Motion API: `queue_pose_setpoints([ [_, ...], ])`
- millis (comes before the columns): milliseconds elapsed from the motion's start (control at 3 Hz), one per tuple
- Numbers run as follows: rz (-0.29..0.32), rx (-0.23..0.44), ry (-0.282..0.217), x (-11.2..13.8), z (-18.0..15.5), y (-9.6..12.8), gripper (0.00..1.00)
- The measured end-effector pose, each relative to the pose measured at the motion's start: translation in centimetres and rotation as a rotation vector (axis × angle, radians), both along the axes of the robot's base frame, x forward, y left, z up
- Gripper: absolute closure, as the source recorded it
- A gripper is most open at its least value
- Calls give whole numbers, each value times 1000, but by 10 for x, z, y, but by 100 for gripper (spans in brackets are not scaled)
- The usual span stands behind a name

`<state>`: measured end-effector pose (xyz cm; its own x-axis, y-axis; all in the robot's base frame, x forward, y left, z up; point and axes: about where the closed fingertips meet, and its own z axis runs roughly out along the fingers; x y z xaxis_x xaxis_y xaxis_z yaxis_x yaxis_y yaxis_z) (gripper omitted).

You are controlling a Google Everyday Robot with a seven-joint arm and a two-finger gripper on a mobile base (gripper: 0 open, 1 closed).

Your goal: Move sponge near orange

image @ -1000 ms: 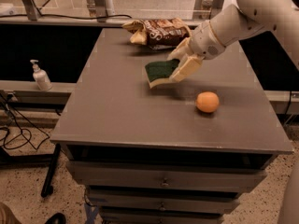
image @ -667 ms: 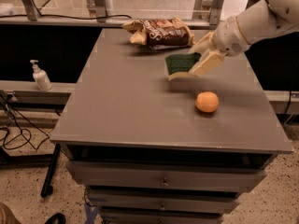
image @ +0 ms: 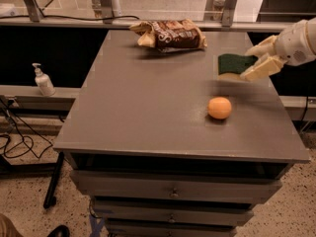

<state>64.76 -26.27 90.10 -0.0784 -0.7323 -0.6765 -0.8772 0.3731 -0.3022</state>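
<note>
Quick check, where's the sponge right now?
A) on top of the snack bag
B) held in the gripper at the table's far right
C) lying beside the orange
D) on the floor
B: the sponge sits in the gripper over the table at its far right, behind the orange.

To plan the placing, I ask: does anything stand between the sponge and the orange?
Nothing visible does. The end effector holds the sponge just beyond the orange, and only bare tabletop lies between them. The snack bag lies well aside.
</note>
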Motion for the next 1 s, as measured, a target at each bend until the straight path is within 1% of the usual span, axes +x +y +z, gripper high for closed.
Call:
queue_pose_setpoints([
  [333, -75, -1, 18, -15, -11, -38, 100],
  [667, -99, 0, 53, -33, -27, -51, 100],
  [1000, -106, 5, 96, -51, -48, -54, 100],
])
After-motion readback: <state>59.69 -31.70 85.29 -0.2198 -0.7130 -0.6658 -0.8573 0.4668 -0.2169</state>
